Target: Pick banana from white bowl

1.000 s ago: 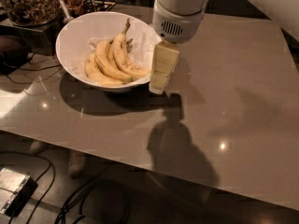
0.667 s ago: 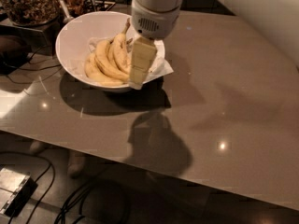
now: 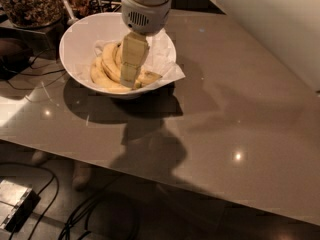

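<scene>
Cream gripper (image 3: 129,78) over glossy white bowl (image 3: 79,48)

A glossy grey-brown table (image 3: 240,109) filled most of the frame. A jar of brown nuts (image 3: 30,4) stood at the upper left. Black cables (image 3: 80,211) and a small metal box (image 3: 15,204) lay on the floor, lower left.

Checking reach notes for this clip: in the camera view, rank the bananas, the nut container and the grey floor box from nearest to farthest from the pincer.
The pincer hangs over the white bowl.
1. The bananas: right beneath it, in the bowl.
2. The nut container: behind the bowl, far left.
3. The grey box: on the floor, lower left.
</scene>
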{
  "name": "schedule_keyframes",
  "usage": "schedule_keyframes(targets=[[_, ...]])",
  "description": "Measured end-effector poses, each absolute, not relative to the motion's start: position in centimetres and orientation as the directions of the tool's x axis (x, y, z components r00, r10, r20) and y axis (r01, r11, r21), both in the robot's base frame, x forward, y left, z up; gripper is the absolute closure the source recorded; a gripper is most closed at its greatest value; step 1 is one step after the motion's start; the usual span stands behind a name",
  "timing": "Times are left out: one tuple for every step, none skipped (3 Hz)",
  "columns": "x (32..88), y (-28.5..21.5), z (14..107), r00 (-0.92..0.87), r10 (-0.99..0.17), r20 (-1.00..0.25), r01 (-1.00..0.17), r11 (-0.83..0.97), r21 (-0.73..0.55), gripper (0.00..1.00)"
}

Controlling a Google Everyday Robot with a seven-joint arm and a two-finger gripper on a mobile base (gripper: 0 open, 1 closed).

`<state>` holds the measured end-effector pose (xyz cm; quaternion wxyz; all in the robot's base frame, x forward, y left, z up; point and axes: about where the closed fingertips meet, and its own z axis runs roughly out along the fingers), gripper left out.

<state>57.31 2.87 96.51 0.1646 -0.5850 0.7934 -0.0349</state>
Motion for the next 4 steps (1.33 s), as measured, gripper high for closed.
schedule_keyframes(targets=[[57.3,2.9,96.5,-0.262,-0.940,-0.220,-0.917,0.313,-0.248,0.00],[58.7,3.5,96.3,-0.327,-0.915,-0.237,-0.893,0.381,-0.239,0.18],[60.6,4.0,96.0,-0.397,-0.882,-0.254,-0.865,0.452,-0.219,0.24],[62.1,4.1,95.3,-0.452,-0.855,-0.254,-0.844,0.503,-0.189,0.23]])
